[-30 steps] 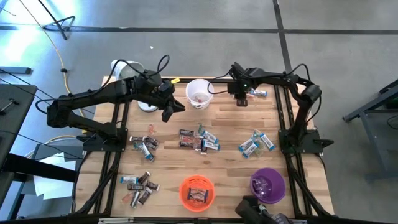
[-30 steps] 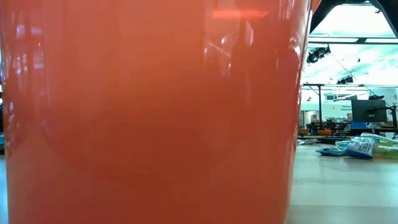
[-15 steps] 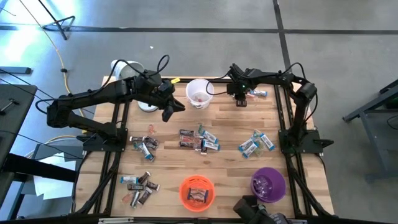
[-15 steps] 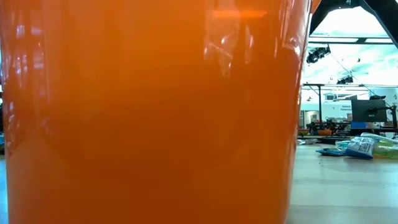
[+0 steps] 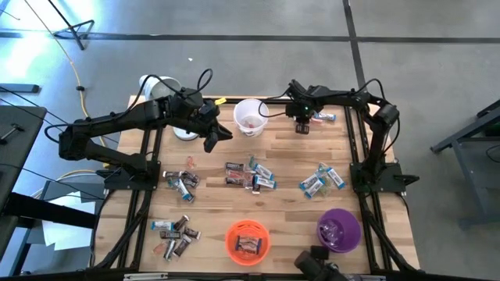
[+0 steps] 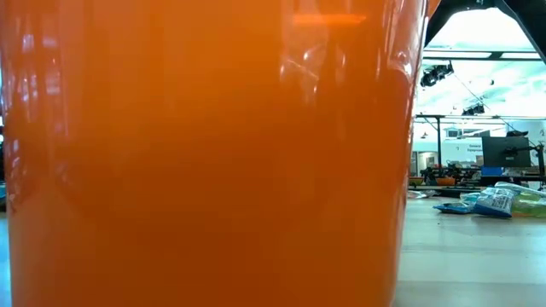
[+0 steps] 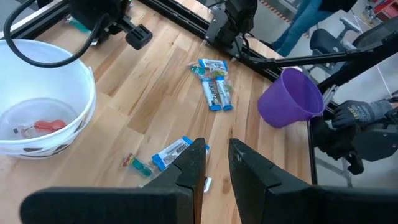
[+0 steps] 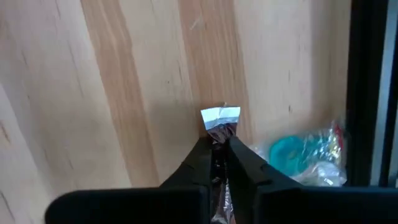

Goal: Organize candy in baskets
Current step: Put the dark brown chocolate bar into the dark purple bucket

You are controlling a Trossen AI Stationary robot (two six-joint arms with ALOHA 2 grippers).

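My right gripper (image 5: pixel 301 127) points down at the table's far side, right of the white basket (image 5: pixel 250 117), and is shut on a silvery-brown candy (image 8: pixel 220 119). My left gripper (image 5: pixel 221 134) hangs left of that basket, above the table. Its fingers (image 7: pixel 217 146) stand a little apart with nothing between them. The white basket (image 7: pixel 43 99) holds red-pink pieces. The orange basket (image 5: pixel 248 240) and the purple basket (image 5: pixel 337 231) stand at the near edge. Loose candy (image 5: pixel 251 176) lies in heaps on the wood. My right gripper pinches the candy's wrapper between its two fingertips (image 8: pixel 202 152), coming from above and pointing down. The crimped silvery end (image 8: pixel 221 116) sticks out beyond the tips toward the wood. I cannot tell whether the candy rests on the table.
A teal-wrapped piece (image 8: pixel 298 158) and the dark table frame (image 8: pixel 373 93) lie close beside my right gripper. A white lamp (image 5: pixel 160 87) stands at the far left. A person's gloved hand (image 7: pixel 354 118) is beside the purple basket (image 7: pixel 291 98). The orange basket's wall (image 6: pixel 205 153) fills the low view.
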